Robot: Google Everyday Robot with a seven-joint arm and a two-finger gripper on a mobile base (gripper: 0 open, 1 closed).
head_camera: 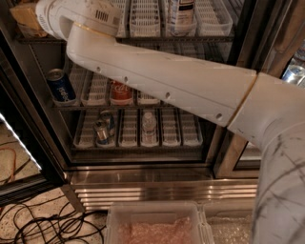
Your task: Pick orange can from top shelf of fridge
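Observation:
The fridge (238,86) stands open in front of me. Its top shelf (157,40) carries white slotted trays (143,16) and a bottle (181,9). An orange-tan thing (23,18), which is part of my gripper, shows at the shelf's far left, cut off by the picture's edge. My white arm (167,81) reaches across to the upper left and its wrist (52,14) ends right beside that thing. The gripper lies past the wrist, partly in view.
A blue cola can (61,86) and a red cola can (121,93) stand on the middle shelf. Two cans (101,129) and a water bottle (149,126) stand on the lower one. A clear tub (152,224) and cables (43,224) lie on the floor.

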